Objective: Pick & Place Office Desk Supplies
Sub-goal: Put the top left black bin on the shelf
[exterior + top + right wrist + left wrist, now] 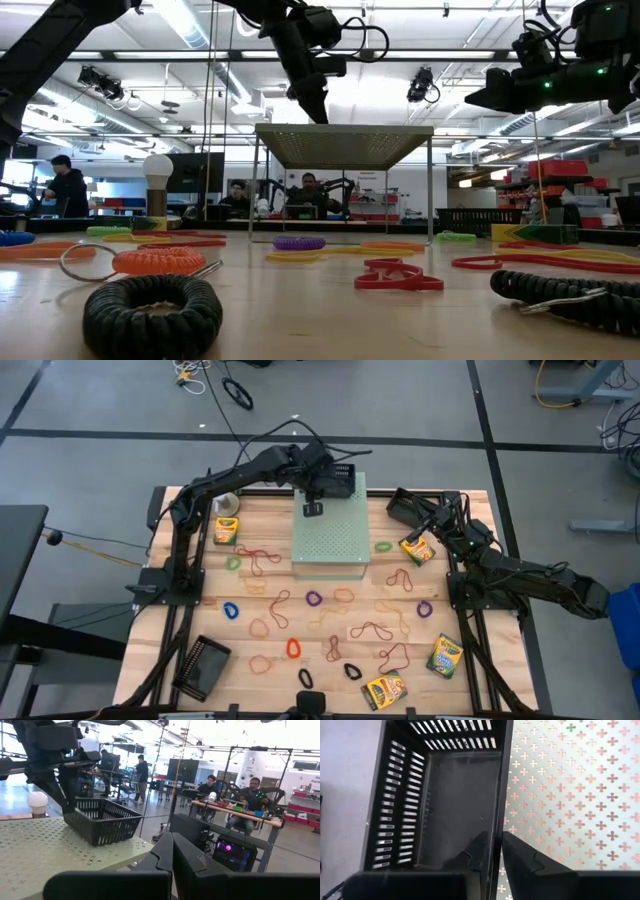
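Observation:
A black mesh tray (455,795) sits at the far end of the pale-green perforated box's top (330,535); the right wrist view shows the tray (100,822) too. My left gripper (496,855) reaches down over it from the table's left, shut on one of its walls. My right gripper (172,855) hangs shut and empty in the air right of the box (395,502). Rubber bands such as a purple one (313,599) lie scattered on the wooden table. Crayon boxes (227,530) (417,548) lie flat beside the green box. My left gripper has the tray's long side wall (499,820), the one toward the table's near edge, close to its left end. One finger (477,852) is inside the tray and one (522,857) outside, over the green box. The fingers slant down from the left. The tray's bottom rests on the box top.
A second black mesh tray (200,665) lies at the near left corner. Two more crayon boxes (445,655) (384,690) lie near right. A white ball on a stand (228,503) stands far left. People sit at desks beyond the table.

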Controlling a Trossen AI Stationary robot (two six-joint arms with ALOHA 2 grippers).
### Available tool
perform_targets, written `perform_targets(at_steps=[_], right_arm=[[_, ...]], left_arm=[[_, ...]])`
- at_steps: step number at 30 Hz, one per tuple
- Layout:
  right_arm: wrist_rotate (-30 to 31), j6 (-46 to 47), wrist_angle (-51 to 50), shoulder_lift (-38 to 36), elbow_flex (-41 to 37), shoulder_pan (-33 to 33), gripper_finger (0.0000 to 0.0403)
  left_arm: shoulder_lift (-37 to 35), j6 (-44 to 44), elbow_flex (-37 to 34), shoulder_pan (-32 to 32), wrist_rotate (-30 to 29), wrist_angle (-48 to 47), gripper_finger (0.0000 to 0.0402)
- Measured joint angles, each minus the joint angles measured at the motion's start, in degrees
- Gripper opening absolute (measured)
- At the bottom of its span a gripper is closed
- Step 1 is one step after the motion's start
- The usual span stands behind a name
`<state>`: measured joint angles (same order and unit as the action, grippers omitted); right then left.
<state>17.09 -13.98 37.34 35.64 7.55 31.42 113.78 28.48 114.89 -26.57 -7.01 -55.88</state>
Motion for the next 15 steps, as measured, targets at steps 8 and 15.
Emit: perform_targets(at_steps=[8, 15], right_arm=[[0.0, -0.3, 0.0, 0.0, 0.0, 0.0, 0.0004], [0.0, -0.5, 0.0, 0.0, 0.0, 0.0, 0.0004]], left_arm=[[0.0, -0.2, 0.0, 0.0, -2.0, 3.1, 0.0098], [0.0, -1.1, 0.0, 0.0, -2.4, 3.8, 0.0132]])
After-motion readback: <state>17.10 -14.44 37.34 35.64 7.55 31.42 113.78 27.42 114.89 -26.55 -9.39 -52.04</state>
